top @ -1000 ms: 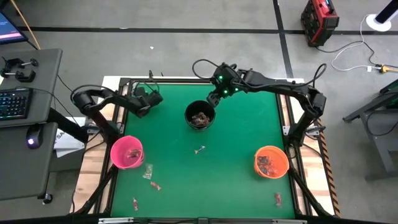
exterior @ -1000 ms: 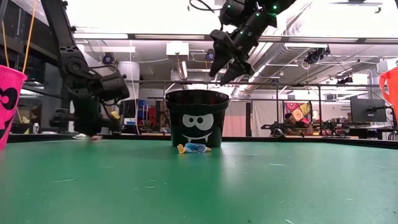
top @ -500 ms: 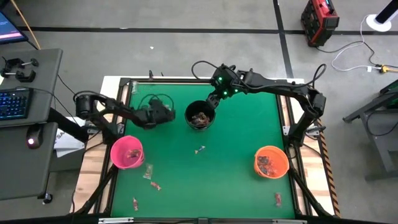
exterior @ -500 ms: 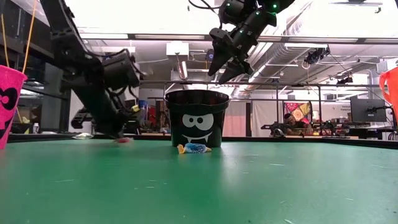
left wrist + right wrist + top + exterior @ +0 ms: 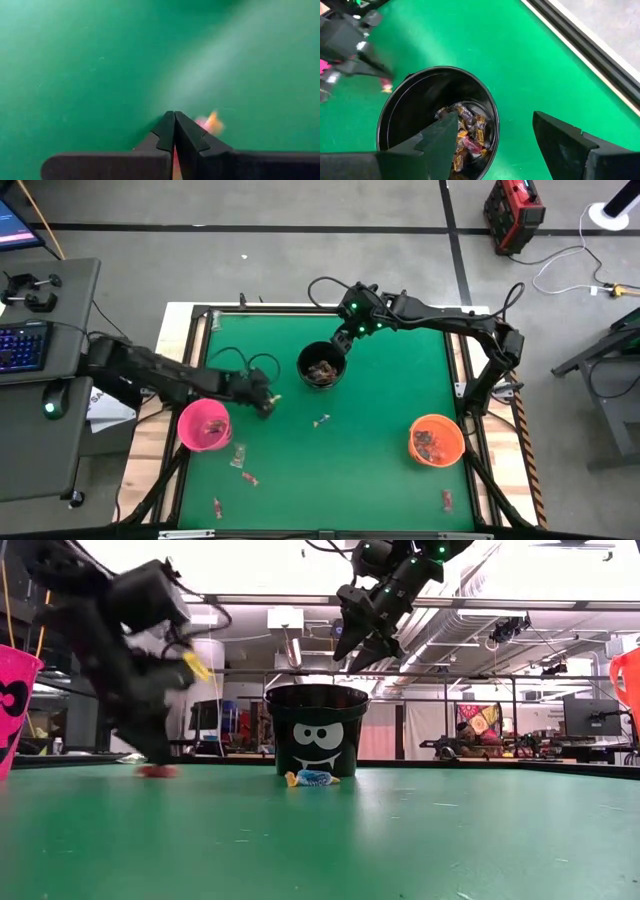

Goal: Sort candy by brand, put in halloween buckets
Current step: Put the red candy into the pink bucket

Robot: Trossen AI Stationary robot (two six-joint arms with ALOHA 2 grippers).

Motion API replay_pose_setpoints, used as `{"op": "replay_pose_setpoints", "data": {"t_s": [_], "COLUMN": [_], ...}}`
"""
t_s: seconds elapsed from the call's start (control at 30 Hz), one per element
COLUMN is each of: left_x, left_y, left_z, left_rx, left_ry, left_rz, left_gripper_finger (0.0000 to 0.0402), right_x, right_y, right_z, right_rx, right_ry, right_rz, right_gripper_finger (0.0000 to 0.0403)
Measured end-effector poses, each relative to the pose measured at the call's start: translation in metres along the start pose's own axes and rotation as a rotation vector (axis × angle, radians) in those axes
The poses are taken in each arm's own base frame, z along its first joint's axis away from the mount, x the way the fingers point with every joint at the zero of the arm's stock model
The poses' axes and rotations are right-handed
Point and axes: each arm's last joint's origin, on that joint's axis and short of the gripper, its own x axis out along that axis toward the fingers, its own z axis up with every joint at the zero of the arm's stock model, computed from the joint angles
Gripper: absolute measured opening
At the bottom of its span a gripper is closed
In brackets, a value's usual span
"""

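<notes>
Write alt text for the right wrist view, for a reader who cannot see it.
The right tool hangs open directly above the black bucket, which holds a pile of wrapped candy and stands on the green table. The left arm shows blurred beyond the bucket.

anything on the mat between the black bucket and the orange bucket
No. In the high view the green mat between the black bucket and the orange bucket is bare; the nearest loose candy lies below the black bucket, off that line.

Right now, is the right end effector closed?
No: the right end effector hangs with jaws wide apart above the black bucket.
</notes>
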Motion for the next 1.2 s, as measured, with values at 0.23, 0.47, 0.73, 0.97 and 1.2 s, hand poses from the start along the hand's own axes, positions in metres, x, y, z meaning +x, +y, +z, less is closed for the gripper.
{"op": "replay_pose_setpoints", "data": {"t_s": [0.23,0.47,0.73,0.97,1.2], "left_x": [-0.04,-0.071,-0.064,-0.02,0.012], "left_y": [0.008,0.01,-0.009,-0.017,-0.021], "left_z": [0.023,0.043,0.055,0.045,0.039], "left_rx": [0.064,0.183,0.537,0.751,0.777], "left_ry": [-0.12,0.1,0.216,0.371,0.435], "left_rz": [-0.242,-0.291,-0.26,-0.195,-0.138], "left_gripper_finger": [0.0001,0.0067,0.0209,0.0269,0.0269], "right_x": [0.0,0.0,0.0,0.0,0.0], "right_y": [0.0,0.0,0.0,0.0,0.0], "right_z": [0.001,0.0,0.0,0.0,0.0], "right_rx": [-0.028,-0.051,-0.051,-0.05,-0.049], "right_ry": [-0.006,-0.005,-0.004,-0.004,-0.004], "right_rz": [0.0,0.0,0.0,0.0,0.0], "right_gripper_finger": [0.025,0.025,0.025,0.025,0.025]}}
